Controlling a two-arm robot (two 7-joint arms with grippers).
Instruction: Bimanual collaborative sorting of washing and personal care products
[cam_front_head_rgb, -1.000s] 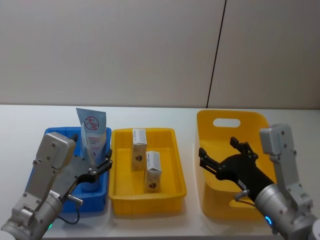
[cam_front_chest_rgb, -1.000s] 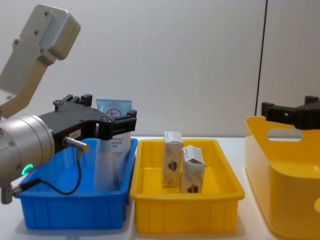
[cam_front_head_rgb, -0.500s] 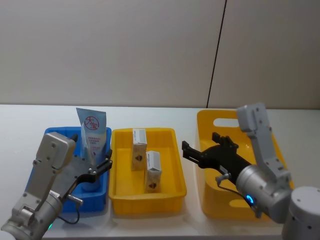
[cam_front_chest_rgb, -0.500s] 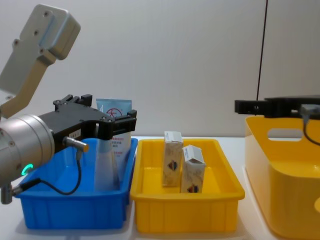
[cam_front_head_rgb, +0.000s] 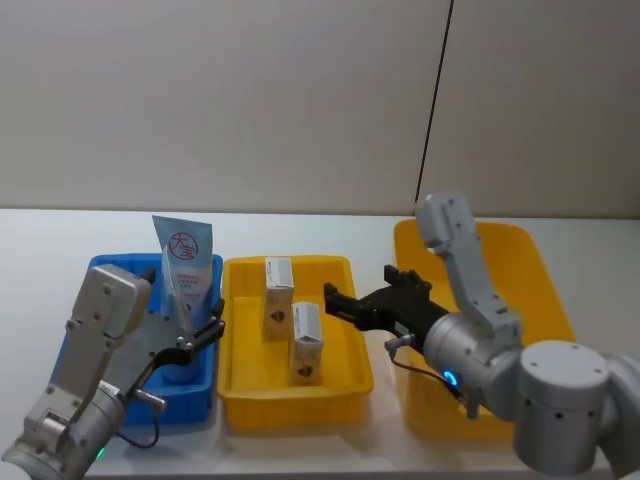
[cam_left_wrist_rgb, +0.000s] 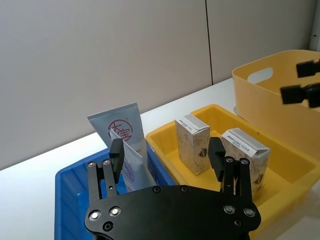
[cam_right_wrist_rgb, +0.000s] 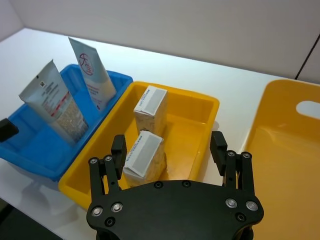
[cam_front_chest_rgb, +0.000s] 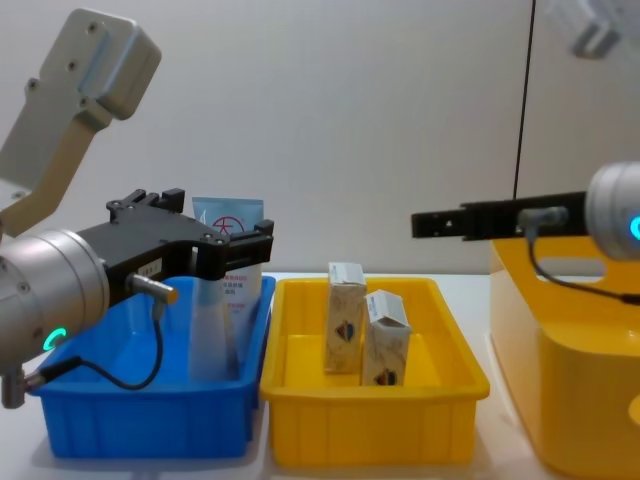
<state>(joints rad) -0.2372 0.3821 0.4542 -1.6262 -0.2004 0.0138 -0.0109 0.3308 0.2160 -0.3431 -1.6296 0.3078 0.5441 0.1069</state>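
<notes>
Since both sets of jaws stand apart and grip nothing, your risk is stray contact rather than a dropped load. Nearest you, the left gripper (cam_front_head_rgb: 182, 308) hovers over the blue plastic tray (cam_front_head_rgb: 190, 408). It sits close against the translucent whitish soft pack (cam_right_wrist_rgb: 52, 102) and the pale blue tube with the red round logo (cam_front_head_rgb: 185, 255), both standing upright there, and a sideways sweep would likely topple them. The right gripper (cam_right_wrist_rgb: 168, 150) hangs well above the shallow yellow plastic tray (cam_front_head_rgb: 290, 412), by its right rim, to the right of the nearer small cream carton with a dark emblem (cam_front_head_rgb: 306, 345). Descend too far left and a finger could clip its top and knock it into the second cream carton (cam_front_head_rgb: 277, 298) just beside it. Watch the line where the two trays sit side by side, because the arms could meet there. Your best room is straight up above the yellow tray. Its right rim sits near the large yellow handled basket (cam_front_head_rgb: 545, 275), so you have little slack that way. Behind everything, the white table (cam_front_head_rgb: 60, 240) lies open.
</notes>
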